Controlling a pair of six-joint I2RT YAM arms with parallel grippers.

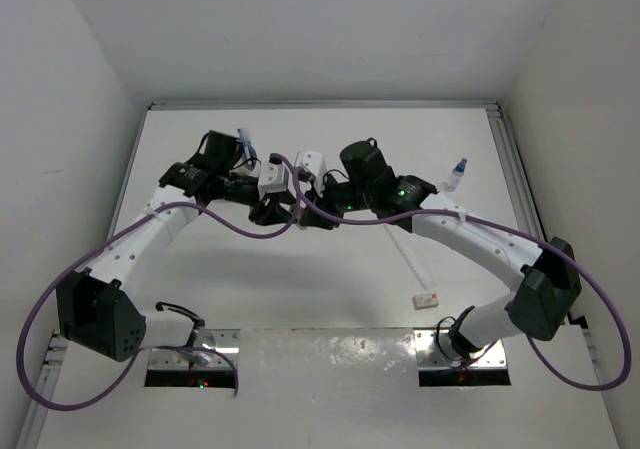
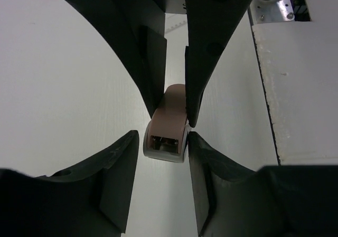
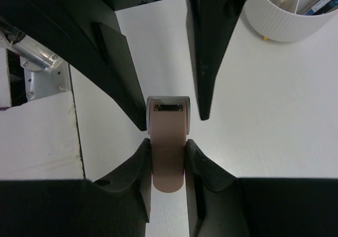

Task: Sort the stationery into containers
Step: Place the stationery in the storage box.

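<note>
**Two grippers on one device**

The right gripper (image 3: 168, 142) is clamped on one end of the tan and white device. The left gripper (image 2: 165, 135) straddles the opposite end with its jaws narrowed; whether they press it, I cannot tell. The white tub (image 3: 274, 23) stands ahead-left of the right gripper.

Left arm (image 1: 140, 239) and right arm (image 1: 480, 239): white shells, chunky black joint blocks, a purple cable (image 1: 35, 369) trailing back from each set of jaws. Jaws themselves are matte black wedges. Tiny green light (image 1: 400, 193) behind the right ones.
</note>
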